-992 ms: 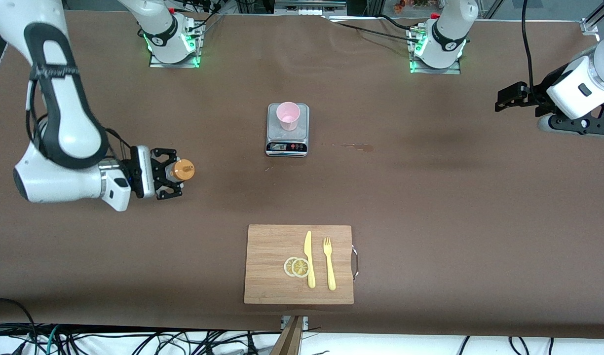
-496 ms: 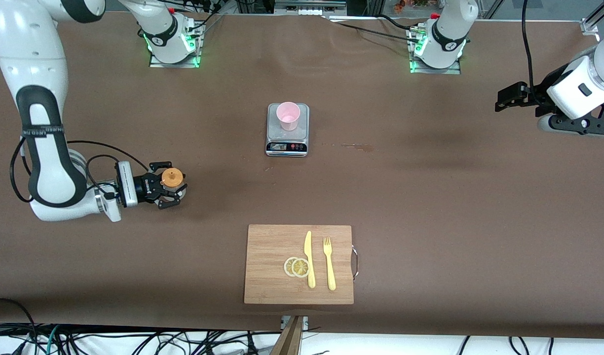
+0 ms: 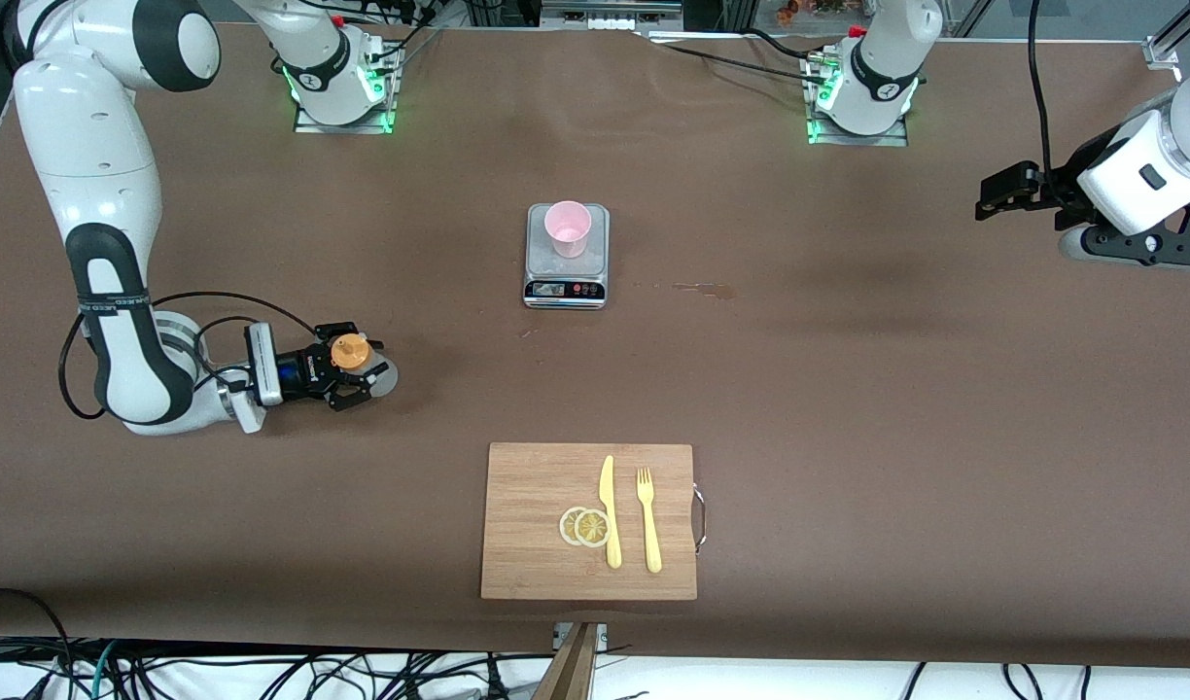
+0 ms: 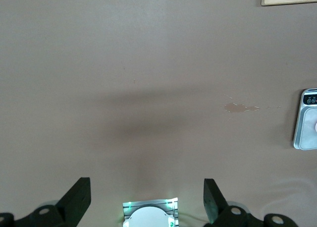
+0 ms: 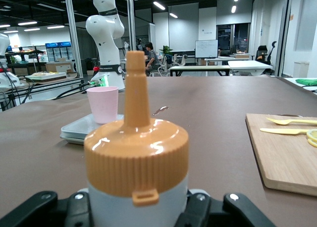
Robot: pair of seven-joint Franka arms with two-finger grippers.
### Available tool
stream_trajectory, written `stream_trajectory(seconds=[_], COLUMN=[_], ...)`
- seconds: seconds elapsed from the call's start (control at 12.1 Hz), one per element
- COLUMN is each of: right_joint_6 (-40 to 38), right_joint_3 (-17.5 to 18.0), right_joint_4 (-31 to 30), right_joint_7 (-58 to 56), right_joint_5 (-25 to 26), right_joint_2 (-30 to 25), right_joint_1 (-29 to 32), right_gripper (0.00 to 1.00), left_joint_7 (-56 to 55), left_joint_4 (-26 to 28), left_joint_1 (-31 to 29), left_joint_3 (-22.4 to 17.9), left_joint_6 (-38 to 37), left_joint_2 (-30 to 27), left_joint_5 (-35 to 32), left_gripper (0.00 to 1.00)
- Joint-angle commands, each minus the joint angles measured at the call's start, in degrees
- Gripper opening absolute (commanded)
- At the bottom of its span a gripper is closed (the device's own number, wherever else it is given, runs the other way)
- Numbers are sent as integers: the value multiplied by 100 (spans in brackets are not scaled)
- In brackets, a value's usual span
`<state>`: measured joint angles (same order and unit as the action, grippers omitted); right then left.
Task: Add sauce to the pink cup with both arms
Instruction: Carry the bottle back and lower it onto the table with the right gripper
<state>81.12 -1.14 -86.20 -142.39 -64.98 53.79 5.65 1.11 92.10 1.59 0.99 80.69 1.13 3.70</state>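
The sauce bottle (image 3: 350, 356) stands upright, nozzle up (right claw (image 3: 347, 367) clamping it), while the left claw (image 3: 994, 194) waits open.

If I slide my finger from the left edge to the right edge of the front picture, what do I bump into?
Right pincer shut on the whitish squeeze bottle with orange cap → pale pink plastic cup on the silver scale → yellow plastic fork on the wooden cutting board → left pincer, waiting in the air.

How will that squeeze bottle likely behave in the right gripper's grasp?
The squeeze bottle looks like soft translucent plastic, so it will probably dent under the right gripper. Its smooth round body may slip or twist. Being tall and narrow, it could tip if bumped.
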Motion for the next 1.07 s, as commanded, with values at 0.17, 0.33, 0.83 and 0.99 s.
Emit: stream_trajectory(seconds=[0.17,0.33,0.83,0.99], right_joint_6=[-368,-578,-799,-720], right_joint_3=[-123,-394,-1107,-1186], right_joint_4=[165,165,182,147], right_joint_7=[-69,-70,280,728], right_joint_5=[-102,-23,1319,1925], right_joint_2=[132,123,-683,-1210], right_joint_1=[68,68,59,50], right_gripper=[100,100,100,100], left_joint_7=[118,118,118,118], left_joint_4=[-113,-113,-122,-156], left_joint_1=[-28,-28,-28,-28], left_joint_3=[7,15,15,15], left_joint_6=[-62,-62,-62,-70], left_joint_2=[36,36,36,36], left_joint_5=[-1,-1,-10,-10], left_gripper=[100,100,100,100])
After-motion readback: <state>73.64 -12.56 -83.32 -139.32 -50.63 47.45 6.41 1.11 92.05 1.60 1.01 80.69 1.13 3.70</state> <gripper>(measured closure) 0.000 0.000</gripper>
